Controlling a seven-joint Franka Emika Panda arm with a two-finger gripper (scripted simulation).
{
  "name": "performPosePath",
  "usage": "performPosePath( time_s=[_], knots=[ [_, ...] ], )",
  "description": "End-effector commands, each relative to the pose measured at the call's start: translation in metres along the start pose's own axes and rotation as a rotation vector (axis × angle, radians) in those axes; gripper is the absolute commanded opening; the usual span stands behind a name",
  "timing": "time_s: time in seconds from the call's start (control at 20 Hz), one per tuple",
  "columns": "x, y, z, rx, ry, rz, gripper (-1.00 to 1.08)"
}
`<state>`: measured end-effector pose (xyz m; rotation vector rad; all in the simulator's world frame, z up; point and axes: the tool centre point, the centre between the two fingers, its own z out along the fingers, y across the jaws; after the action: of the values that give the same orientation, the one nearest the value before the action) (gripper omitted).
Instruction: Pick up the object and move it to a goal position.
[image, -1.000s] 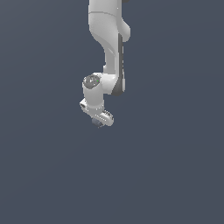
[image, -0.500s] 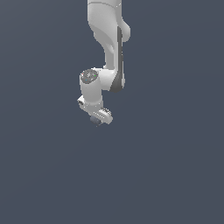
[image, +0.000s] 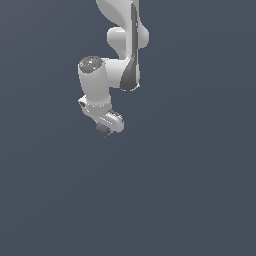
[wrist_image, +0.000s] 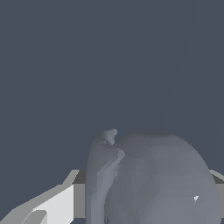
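The object, a dark slate-grey roundish lump with a small stub on top, fills the wrist view close to the camera. My gripper is shut on it, with one pale finger on one side and the edge of the other finger on the opposite side. In the exterior view the white arm hangs from above. Its gripper points down, and only a small dark part of the object shows beneath the hand, held in the air.
Only a plain dark blue-grey background surrounds the arm in both views. No goal marker, other object or edge is visible.
The wrist and hand have risen a little and shifted slightly toward the exterior view's left, still holding the object. The grip looks unchanged.
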<state>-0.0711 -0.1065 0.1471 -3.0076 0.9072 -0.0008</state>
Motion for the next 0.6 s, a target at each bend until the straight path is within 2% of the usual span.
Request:
performPosePath(
  time_s=[0.0,0.55],
  knots=[
    [0.005,0.004,-0.027,0.000,0.000,0.001,-1.00],
    [0.029,0.018,-0.141,-0.001,0.000,0.001,-1.00]
  ],
)
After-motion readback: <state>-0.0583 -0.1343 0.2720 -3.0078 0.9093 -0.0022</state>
